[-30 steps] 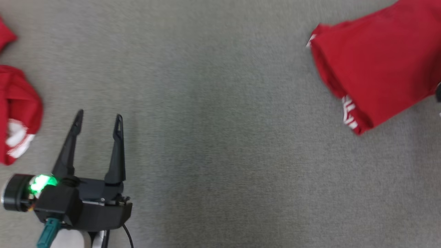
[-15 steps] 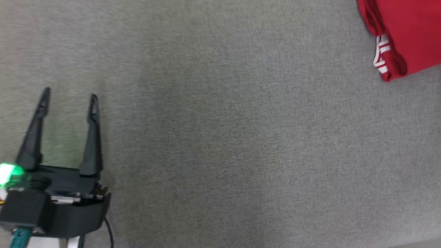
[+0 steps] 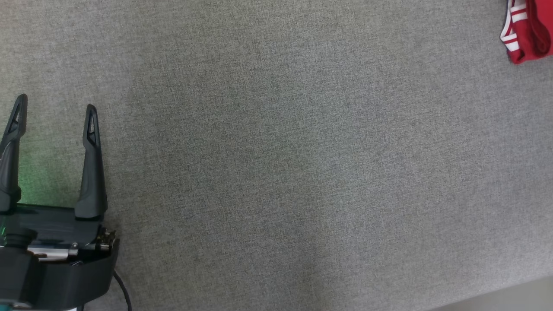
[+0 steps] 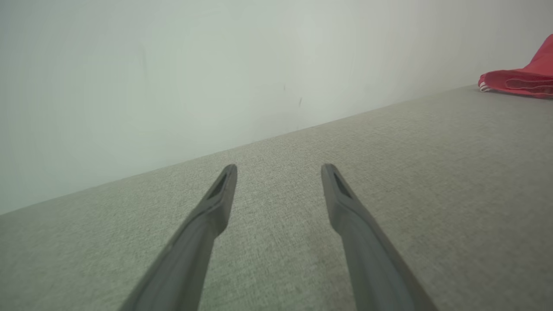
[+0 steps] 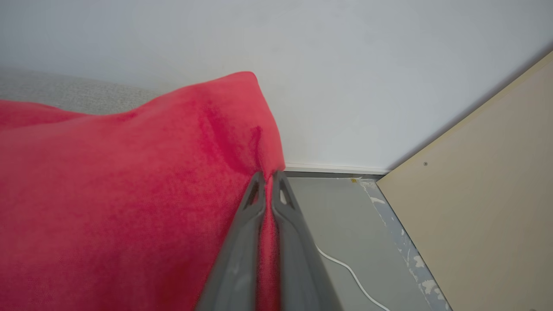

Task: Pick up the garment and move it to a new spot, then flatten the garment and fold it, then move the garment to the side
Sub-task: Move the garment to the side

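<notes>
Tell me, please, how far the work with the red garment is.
Seemingly done: the garment shows stacked layers, so it is probably folded. In hand: the right gripper is shut on its edge, at the right end of the grey surface. To do: letting go there. The left gripper is open and empty.

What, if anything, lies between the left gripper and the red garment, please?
Nothing visible does: bare grey surface runs from the open left gripper to the garment, which the right gripper already pinches.

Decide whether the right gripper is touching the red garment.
Touching. The right wrist view shows the right gripper shut on a pinched fold of the red garment.
</notes>
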